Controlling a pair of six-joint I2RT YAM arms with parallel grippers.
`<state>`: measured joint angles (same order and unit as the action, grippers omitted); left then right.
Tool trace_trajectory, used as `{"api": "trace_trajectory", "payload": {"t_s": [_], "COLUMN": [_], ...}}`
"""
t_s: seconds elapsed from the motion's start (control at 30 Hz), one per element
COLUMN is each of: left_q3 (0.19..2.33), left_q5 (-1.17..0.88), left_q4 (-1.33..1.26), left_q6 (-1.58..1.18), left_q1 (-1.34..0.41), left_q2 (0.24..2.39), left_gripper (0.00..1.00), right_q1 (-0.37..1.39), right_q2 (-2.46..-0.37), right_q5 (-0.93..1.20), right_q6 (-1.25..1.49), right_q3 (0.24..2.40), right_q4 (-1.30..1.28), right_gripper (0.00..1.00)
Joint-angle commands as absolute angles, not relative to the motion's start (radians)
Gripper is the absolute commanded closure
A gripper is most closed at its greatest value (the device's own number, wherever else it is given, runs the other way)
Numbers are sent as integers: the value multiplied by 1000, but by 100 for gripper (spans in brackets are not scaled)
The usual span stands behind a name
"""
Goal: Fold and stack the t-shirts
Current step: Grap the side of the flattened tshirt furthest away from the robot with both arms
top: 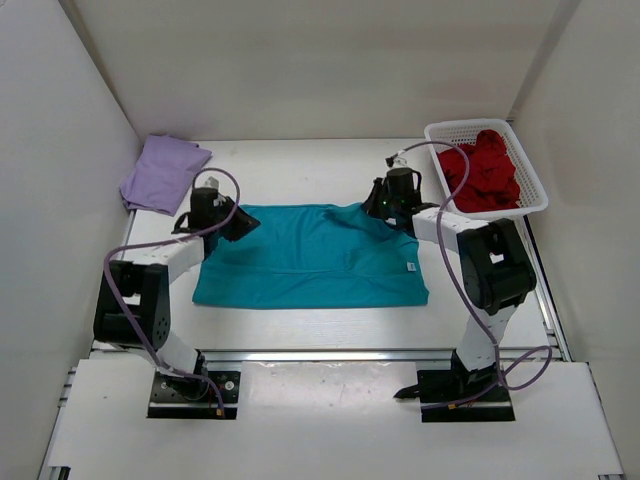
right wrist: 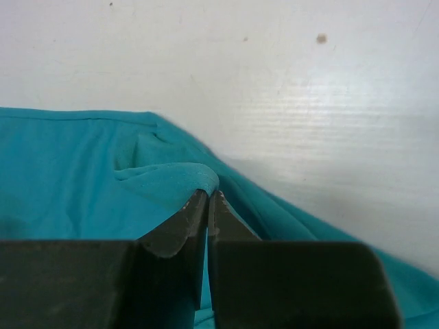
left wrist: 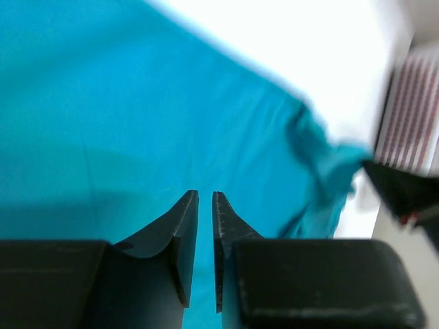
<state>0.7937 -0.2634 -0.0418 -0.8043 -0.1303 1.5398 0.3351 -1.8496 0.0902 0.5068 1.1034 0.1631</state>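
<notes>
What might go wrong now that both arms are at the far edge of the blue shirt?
The right end effector pinches only a small fold at the edge of the teal t-shirt, so the cloth may slip out when lifted. The left end effector shows a narrow gap over the cloth; I cannot tell whether it holds, and a one-sided lift would bunch the shirt. The white basket beside the right arm might get nudged.

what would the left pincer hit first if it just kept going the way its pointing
Most likely the teal t-shirt. In the wrist view the left pincer has that fabric directly beyond its tips, with nothing else in between. The picture is blurred, so I can't tell how close the cloth is.
</notes>
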Motion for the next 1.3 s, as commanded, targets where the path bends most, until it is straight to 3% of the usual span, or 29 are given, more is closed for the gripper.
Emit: {"api": "trace_trajectory", "payload": {"t_s": [0.0, 0.2, 0.4, 0.53, 0.63, 0.77, 1.17, 1.27], "left_q3": [922, 1077, 1244, 1345, 1351, 1440, 1502, 1514], "left_q5": [-184, -85, -25, 26, 2, -5, -2, -9], "left_q4": [-6, 73, 181, 235, 173, 199, 239, 227], "left_q6": [-798, -770, -704, -673, -692, -687, -660, -669], "left_q1": [-65, 44, 94, 87, 86, 66, 43, 45], "left_q2": [1587, 1730, 1884, 1971, 1989, 2054, 2129, 2135], "left_gripper": [73, 66, 65, 63, 50, 47, 60, 77], "right_q1": [318, 275, 256, 253, 233, 227, 209, 212], "right_q2": [-1831, -1925, -2043, -2075, -2083, -2086, -2079, -2072], "right_q5": [-37, -77, -81, -37, -12, 46, 81, 83], "right_q6": [278, 167, 114, 129, 150, 170, 207, 210], "right_q3": [1199, 1394, 1560, 1586, 1578, 1554, 1528, 1525], "right_q4": [68, 18, 2, -17, -12, -12, 32, 34], "right_gripper": [100, 100, 100, 100, 100, 100, 100, 99]}}
